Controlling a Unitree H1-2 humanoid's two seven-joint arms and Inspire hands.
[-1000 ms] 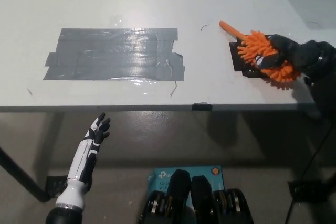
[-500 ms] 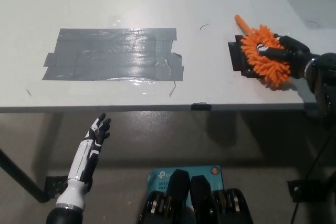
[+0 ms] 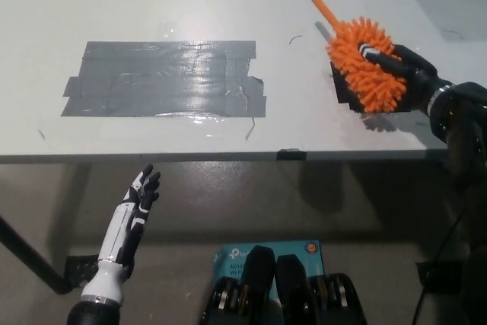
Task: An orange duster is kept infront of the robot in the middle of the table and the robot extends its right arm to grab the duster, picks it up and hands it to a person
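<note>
1. We are gripping the duster (image 3: 365, 62) in our right hand (image 3: 407, 74), black fingers (image 3: 380, 57) wrapping across its fluffy orange head, over the right part of the table (image 3: 228, 5).
2. The duster is hanging just above a black patch (image 3: 342, 89) on the tabletop; its shadow is falling beside the patch, so we are judging it lifted clear, not resting.
3. Its thin orange handle (image 3: 321, 9) is pointing up and left, away from our palm, and nothing is touching it.
4. Our left hand (image 3: 141, 192) is idling below the table edge at lower left, fingers spread, holding nothing.
5. A grey tape patch (image 3: 163, 78) is lying well apart to the left.
6. We are judging the duster light and soft: the shaggy strands are squashing under our fingers, so the hold is probably cushioned but loose.
7. The handle is looking like the stiff part; a person could take it by that free end.
8. No person is showing yet.
9. We are expecting tilting or sliding through the pile as the main risk while carrying it.
</note>
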